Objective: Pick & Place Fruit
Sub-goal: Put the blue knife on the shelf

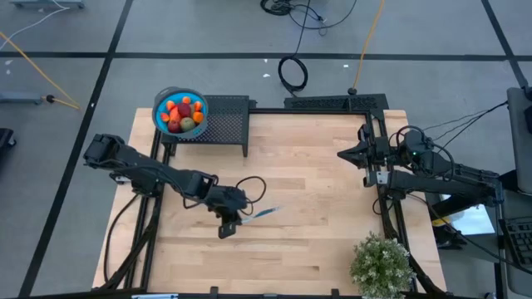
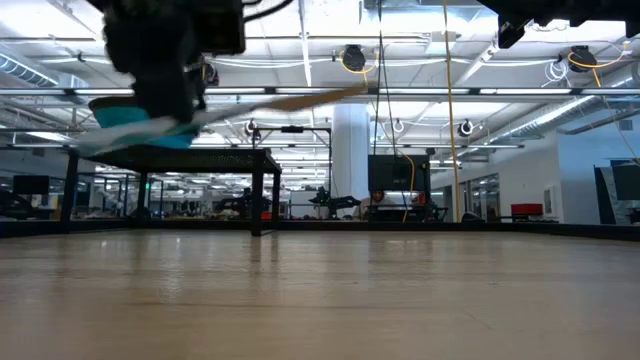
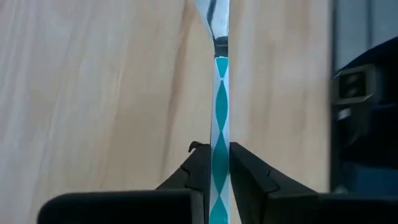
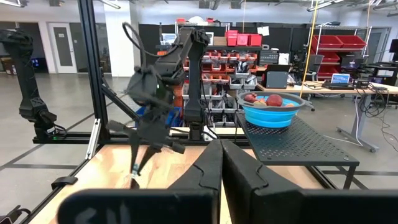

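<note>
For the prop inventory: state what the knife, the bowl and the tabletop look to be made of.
Knife, clamped in the left gripper: shiny blade, likely metal; teal-and-white patterned handle, possibly plastic.
Bowl: ribbed, blue with a grey rim, probably plastic.
Tabletop: pale wood planks with visible grain and seams, lightly finished.

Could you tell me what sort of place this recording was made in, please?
Probably a robotics lab or workshop in a large open hall. Beyond the wooden table stand shelves of red parts bins, desks with computers, and cables trailing over a grey floor.

One blue bowl (image 1: 177, 114), roughly seven fruit (image 1: 184, 115), one knife (image 1: 261, 213)
</note>
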### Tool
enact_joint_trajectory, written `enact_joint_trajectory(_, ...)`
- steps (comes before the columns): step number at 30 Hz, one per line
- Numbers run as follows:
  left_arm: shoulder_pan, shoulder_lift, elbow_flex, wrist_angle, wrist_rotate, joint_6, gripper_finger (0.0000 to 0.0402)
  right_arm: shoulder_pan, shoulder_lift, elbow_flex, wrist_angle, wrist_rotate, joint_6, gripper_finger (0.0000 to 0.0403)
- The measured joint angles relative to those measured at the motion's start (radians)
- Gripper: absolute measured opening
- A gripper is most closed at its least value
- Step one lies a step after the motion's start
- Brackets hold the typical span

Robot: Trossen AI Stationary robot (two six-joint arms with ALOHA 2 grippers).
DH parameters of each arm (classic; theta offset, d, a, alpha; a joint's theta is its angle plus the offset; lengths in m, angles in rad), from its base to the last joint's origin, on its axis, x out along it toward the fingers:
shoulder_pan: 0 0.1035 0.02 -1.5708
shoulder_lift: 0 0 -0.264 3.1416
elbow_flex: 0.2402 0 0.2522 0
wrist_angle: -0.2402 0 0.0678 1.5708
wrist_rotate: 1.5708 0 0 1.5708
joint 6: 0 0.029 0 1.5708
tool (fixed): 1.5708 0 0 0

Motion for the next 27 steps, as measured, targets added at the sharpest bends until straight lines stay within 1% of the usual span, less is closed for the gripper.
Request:
enact_joint_trajectory(4, 0.010, 0.000, 0.036, 0.056, 0.002, -0.019, 0.0033, 0.000, 0.000, 0.000, 0.000, 0.000, 0.000, 0.0000)
enact_joint_trajectory(8, 0.031, 0.000, 0.080, 0.074, -0.021, -0.083, 0.0016, 0.000, 0.000, 0.000, 0.000, 0.000, 0.000, 0.0000)
enact_joint_trajectory(10, 0.043, 0.000, 0.098, 0.090, -0.037, -0.118, 0.0015, 0.000, 0.000, 0.000, 0.000, 0.000, 0.000, 0.0000)
enact_joint_trajectory(17, 0.074, 0.000, 0.202, 0.097, -0.150, -0.183, 0.0038, 0.000, 0.000, 0.000, 0.000, 0.000, 0.000, 0.0000)
enact_joint_trajectory(24, 0.127, -0.001, 0.334, 0.096, -0.235, -0.189, 0.0017, 0.000, 0.000, 0.000, 0.000, 0.000, -0.003, 0.0000)
enact_joint_trajectory(27, 0.156, -0.001, 0.397, 0.042, -0.289, -0.215, 0.0013, 0.000, 0.000, 0.000, 0.000, 0.000, -0.007, 0.0000)
